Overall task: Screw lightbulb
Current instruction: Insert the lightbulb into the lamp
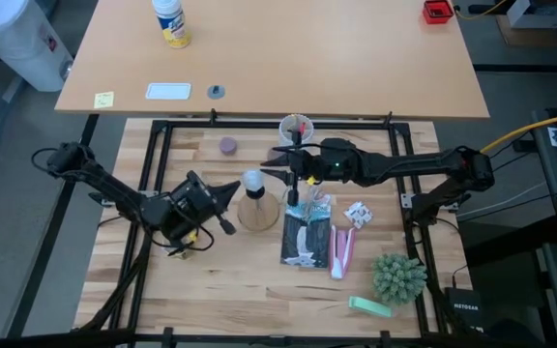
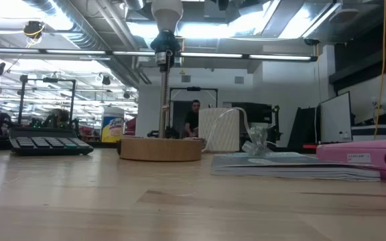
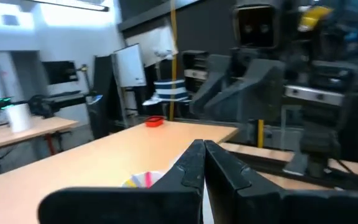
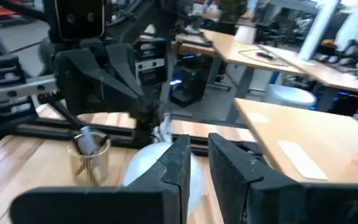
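From above, the lightbulb [image 1: 251, 180] sits on top of the black socket post, over the round wooden stand [image 1: 258, 211] near the middle of the table [image 1: 211, 280], with one arm on each side of it. The left gripper [image 1: 232, 189] points at the bulb from just beside it, its fingers [image 3: 211, 163] pressed together with nothing between them. The right gripper [image 1: 271, 162] reaches in from the other side, close to the bulb; its fingers [image 4: 180, 163] stand a narrow gap apart, and from where I stand I cannot tell whether they touch the glass. The level view alone shows the post's height: the bulb [image 2: 167, 13] rides high on the post, its top cut off by the frame, and neither gripper shows there at all. The right wrist view catches the bulb [image 4: 146, 165] as a pale dome half hidden behind the fingers, with a clear cup [image 4: 90, 158] of pens beyond. On the table I count one dark booklet [image 1: 306, 242], one pink stapler [image 1: 342, 250], one small green plant [image 1: 398, 277] and one purple disc [image 1: 228, 146]. A person stands far back in the room.
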Action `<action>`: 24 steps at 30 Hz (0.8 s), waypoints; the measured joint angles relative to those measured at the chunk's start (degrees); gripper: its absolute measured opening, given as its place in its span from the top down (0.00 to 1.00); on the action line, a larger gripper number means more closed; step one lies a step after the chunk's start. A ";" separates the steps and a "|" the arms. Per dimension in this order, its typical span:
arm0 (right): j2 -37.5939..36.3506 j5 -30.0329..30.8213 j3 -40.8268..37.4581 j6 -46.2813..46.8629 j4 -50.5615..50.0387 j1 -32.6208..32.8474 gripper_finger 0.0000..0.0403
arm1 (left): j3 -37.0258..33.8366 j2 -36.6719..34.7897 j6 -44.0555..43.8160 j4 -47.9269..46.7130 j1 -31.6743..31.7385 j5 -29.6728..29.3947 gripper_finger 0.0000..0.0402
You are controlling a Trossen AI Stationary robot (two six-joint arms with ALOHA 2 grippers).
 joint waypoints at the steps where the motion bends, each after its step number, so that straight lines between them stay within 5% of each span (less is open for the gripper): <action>1: 0.00 -1.17 0.03 0.19 -0.53 0.00 0.85 | 0.00 0.00 -1.17 -0.85 -0.30 0.56 1.00; 12: 1.58 -3.07 -0.09 0.43 -2.80 0.00 0.85 | 0.00 0.02 -17.23 -16.09 -0.22 2.37 1.00; 24: 3.23 -5.84 0.00 0.70 -1.48 0.00 0.85 | -0.02 0.00 -17.90 -17.80 1.24 -0.28 1.00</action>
